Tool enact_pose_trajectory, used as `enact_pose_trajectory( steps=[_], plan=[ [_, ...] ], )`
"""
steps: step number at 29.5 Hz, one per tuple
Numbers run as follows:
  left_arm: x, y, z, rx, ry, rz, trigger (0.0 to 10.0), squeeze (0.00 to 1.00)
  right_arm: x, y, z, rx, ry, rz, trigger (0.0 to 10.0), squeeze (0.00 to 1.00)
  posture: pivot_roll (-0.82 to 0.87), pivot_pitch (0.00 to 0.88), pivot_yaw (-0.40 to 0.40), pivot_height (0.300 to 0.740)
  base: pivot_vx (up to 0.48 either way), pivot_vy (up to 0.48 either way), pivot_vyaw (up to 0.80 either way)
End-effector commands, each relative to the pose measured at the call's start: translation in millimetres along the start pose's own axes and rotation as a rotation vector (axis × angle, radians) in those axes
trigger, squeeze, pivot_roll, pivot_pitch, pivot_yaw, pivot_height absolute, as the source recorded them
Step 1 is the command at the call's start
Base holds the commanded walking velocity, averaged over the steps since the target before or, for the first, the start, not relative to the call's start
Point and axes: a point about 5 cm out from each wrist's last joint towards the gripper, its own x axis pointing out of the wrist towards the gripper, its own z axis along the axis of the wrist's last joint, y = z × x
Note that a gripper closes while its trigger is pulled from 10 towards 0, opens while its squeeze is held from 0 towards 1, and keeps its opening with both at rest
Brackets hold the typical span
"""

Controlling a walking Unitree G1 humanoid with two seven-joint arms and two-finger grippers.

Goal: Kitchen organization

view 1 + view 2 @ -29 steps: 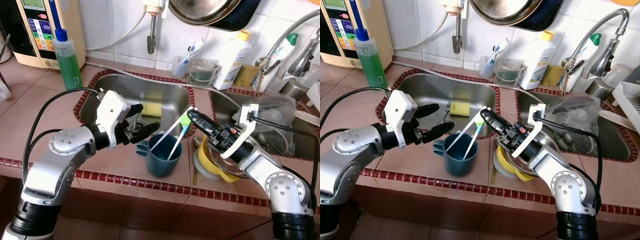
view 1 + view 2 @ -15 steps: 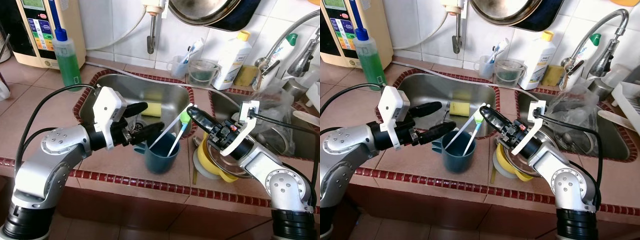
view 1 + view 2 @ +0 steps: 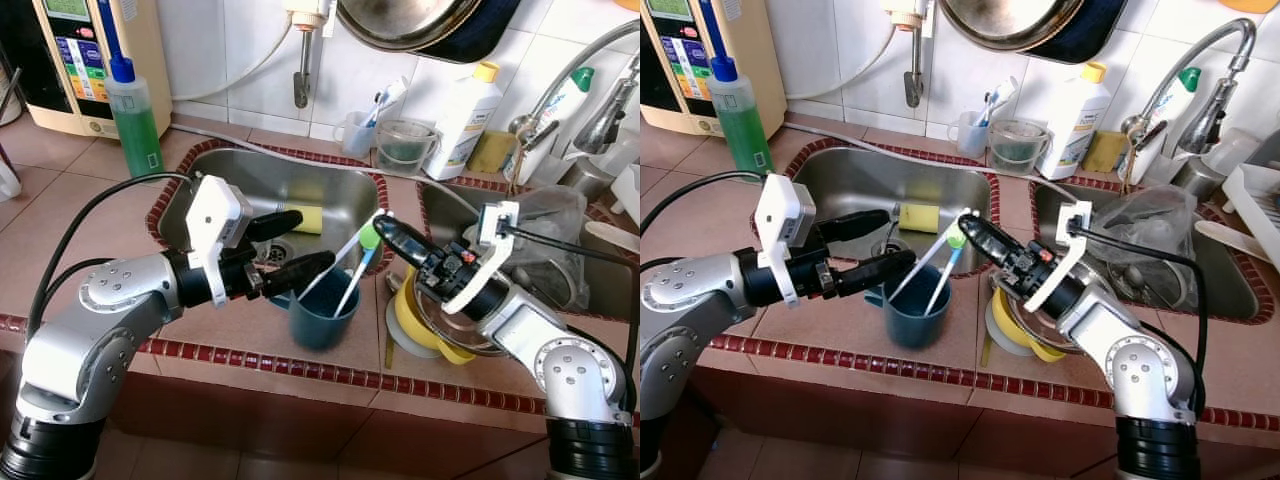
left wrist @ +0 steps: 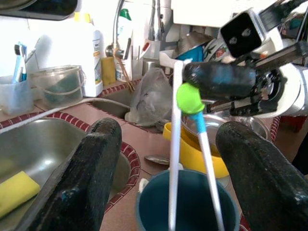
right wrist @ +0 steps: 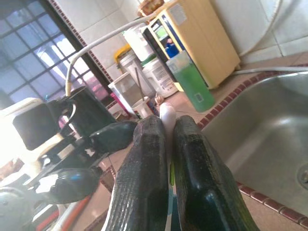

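Observation:
A dark teal cup (image 3: 322, 315) stands on the tiled ledge in front of the left sink basin. Two toothbrushes lean in it: a white toothbrush (image 3: 342, 254) and a blue toothbrush (image 3: 354, 283) with a green end. My right gripper (image 3: 383, 229) is shut on the white toothbrush's top end (image 5: 167, 114), and the green end sits just under its fingers. My left gripper (image 3: 316, 237) is open just above the cup's left rim. In the left wrist view the cup (image 4: 185, 202) and both brushes appear between its fingers (image 4: 98, 159).
A yellow sponge (image 3: 306, 218) lies in the left sink basin (image 3: 240, 170). Stacked yellow bowls (image 3: 432, 330) sit under my right forearm. A green soap bottle (image 3: 135, 118), a white bottle (image 3: 466, 105), clear cups (image 3: 405, 145) and the faucet (image 3: 560, 85) line the back.
My left gripper has reached a little further right, so its fingers now point towards the brushes but stop short of them. The right gripper still holds the brush top in nearly the same spot.

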Motion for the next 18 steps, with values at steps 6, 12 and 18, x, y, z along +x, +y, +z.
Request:
enact_pose_trajectory(
  steps=[6, 12, 18],
  plan=[
    [2.4, -0.9, 4, 0.014, 0.002, -0.026, 10.0, 0.0, -5.7, 8.9, 18, -0.038, -0.032, 0.045, 10.0, 0.0, 0.01, 0.017, -0.115, 0.74, 0.0, 0.0, 0.0],
    [4.0, -0.1, 4, 0.012, 0.003, -0.028, 10.0, 0.0, -7.6, 12.1, 29, -0.047, -0.045, 0.073, 10.0, 0.0, 0.0, 0.014, -0.111, 0.74, 0.0, 0.0, 0.0],
    [5.1, 0.2, 4, 0.013, 0.001, -0.03, 10.0, 0.0, -8.6, 15.9, 39, -0.048, -0.059, 0.109, 10.0, 0.0, 0.0, 0.008, -0.109, 0.74, 0.0, 0.0, 0.0]
  ],
)
